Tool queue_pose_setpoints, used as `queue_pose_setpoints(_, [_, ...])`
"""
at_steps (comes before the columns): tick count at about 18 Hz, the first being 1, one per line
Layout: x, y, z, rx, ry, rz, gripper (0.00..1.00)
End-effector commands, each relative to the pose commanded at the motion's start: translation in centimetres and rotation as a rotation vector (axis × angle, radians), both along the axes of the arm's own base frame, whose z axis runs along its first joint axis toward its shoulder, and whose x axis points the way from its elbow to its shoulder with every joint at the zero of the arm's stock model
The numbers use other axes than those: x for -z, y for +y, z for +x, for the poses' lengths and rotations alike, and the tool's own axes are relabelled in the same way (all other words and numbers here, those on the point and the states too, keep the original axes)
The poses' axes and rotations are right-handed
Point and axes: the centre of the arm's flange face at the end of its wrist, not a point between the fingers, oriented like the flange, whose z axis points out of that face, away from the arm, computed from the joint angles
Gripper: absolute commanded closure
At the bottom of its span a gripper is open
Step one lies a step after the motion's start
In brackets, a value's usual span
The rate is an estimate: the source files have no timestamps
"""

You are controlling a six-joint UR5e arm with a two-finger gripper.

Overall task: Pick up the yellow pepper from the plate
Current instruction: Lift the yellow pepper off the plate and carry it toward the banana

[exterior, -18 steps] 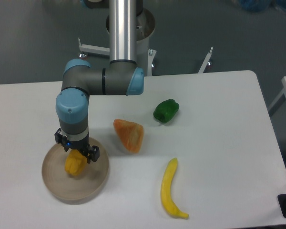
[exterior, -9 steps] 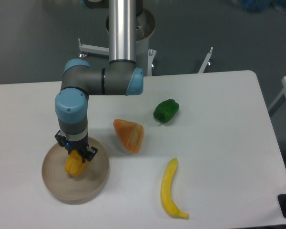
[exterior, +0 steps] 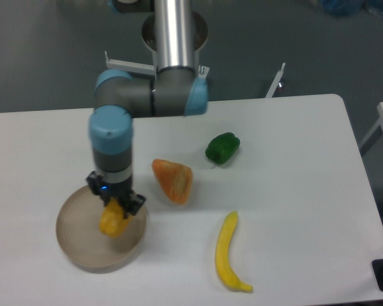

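The yellow pepper (exterior: 113,220) is small and golden-yellow, held between the fingers of my gripper (exterior: 115,208). The gripper is shut on it from above. The pepper sits over the right part of the round beige plate (exterior: 76,239), near its right rim. I cannot tell whether the pepper still touches the plate. The gripper's body hides the top of the pepper and its stem.
An orange-brown, wedge-shaped piece like bread lies just right of the plate. A green pepper (exterior: 222,148) lies further back right. A long yellow banana (exterior: 228,253) lies at the front. The white table (exterior: 293,191) ends at its right edge near x 600.
My gripper has closed on the yellow pepper and moved right with it, from the plate's middle toward its right rim. The arm's elbow has swung right too.
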Motion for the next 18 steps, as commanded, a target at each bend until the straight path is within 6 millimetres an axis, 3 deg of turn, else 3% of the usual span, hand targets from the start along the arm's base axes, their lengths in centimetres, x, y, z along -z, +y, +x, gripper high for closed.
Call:
queue_pose_setpoints(5, [-1.6, -3.4, -8.3, 0.078, 0.047, -0.008, 0.6])
queue_pose_setpoints(10, [-1.7, -4.9, -12.6, 0.114, 0.086, -0.018, 0.59])
queue_pose_setpoints(18, [-1.8, -5.1, -13.5, 0.108, 0.098, -0.023, 0.59])
